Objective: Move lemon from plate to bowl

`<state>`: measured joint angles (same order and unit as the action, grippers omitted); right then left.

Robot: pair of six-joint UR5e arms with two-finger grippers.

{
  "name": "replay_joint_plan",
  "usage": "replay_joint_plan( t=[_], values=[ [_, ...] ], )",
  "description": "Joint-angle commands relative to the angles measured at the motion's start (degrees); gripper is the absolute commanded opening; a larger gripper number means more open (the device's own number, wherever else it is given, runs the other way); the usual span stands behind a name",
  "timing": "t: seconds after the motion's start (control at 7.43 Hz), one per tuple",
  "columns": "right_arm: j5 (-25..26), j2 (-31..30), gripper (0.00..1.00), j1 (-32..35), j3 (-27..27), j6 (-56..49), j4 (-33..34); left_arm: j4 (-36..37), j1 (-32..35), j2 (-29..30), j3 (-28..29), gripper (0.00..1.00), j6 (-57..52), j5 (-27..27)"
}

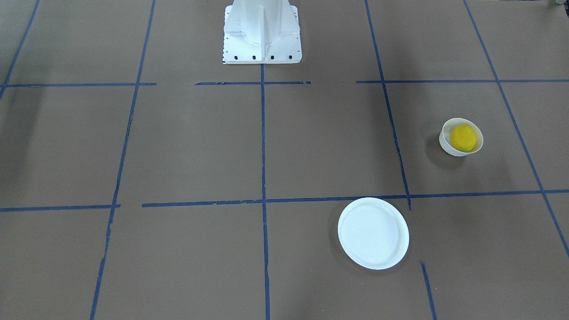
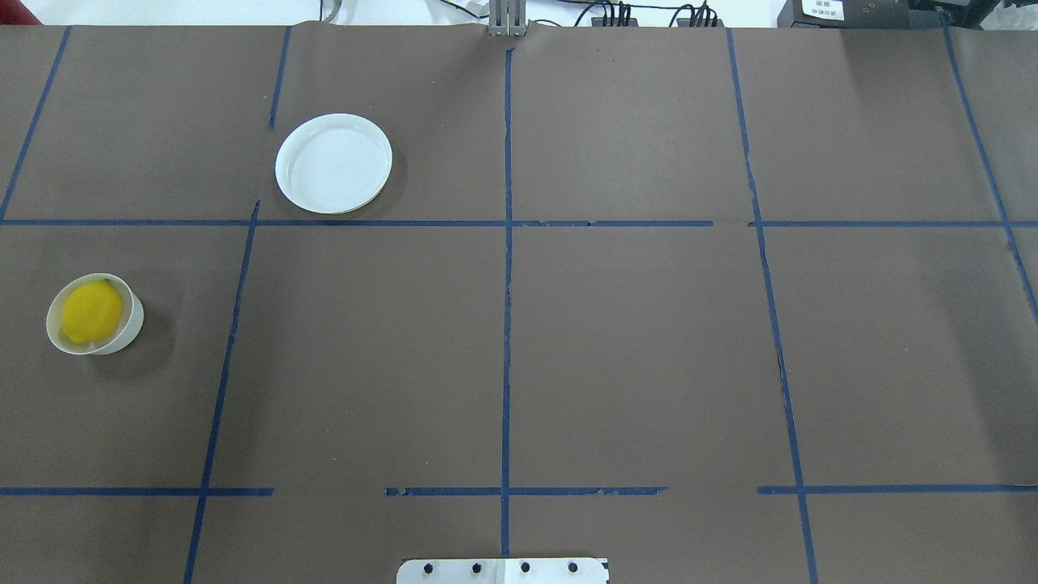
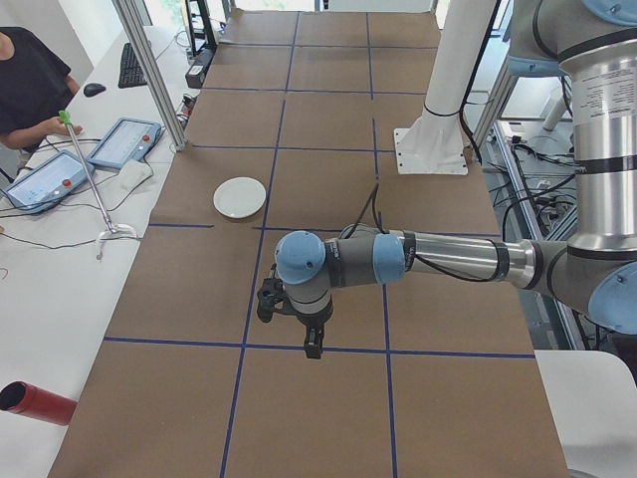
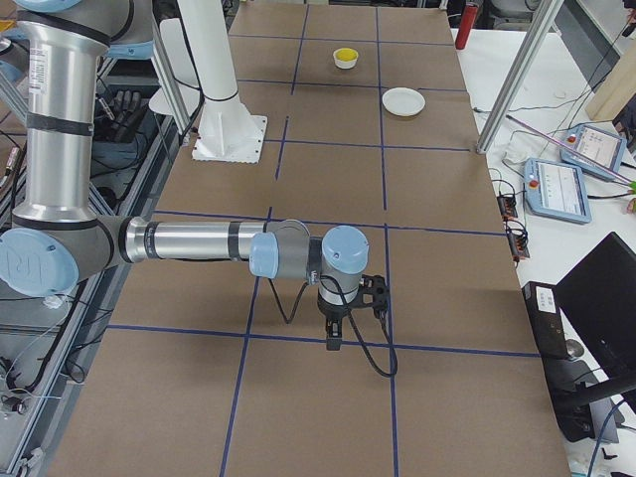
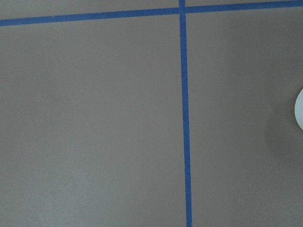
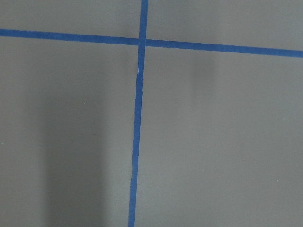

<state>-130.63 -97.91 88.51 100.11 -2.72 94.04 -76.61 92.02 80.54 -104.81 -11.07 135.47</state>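
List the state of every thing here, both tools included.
lemon: lying in the bowl.
bowl: upright, holding the lemon.
plate: empty, flat on the table.
left tool: above the table, open or shut unclear.
right tool: above the table, open or shut unclear.

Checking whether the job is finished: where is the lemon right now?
In the overhead view the lemon sits inside the bowl at the table's far left, on the robot's left side, apart from the plate.
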Motion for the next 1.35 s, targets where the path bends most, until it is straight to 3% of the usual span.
replay_joint_plan(
  t=[0.0, 0.4, 1.21],
  values=[
    [0.0, 0.0, 1.0, 0.0, 0.0, 0.0, 0.0, -0.4, 0.0, 0.0, -0.3, 1.0, 0.0, 0.4],
    [0.0, 0.0, 1.0, 0.0, 0.0, 0.0, 0.0, -0.6, 0.0, -0.1, 0.0, 1.0, 0.0, 5.0],
    [0.0, 0.0, 1.0, 0.0, 0.0, 0.0, 0.0, -0.5, 0.3, -0.1, -0.1, 1.0, 0.5, 4.0]
  ],
)
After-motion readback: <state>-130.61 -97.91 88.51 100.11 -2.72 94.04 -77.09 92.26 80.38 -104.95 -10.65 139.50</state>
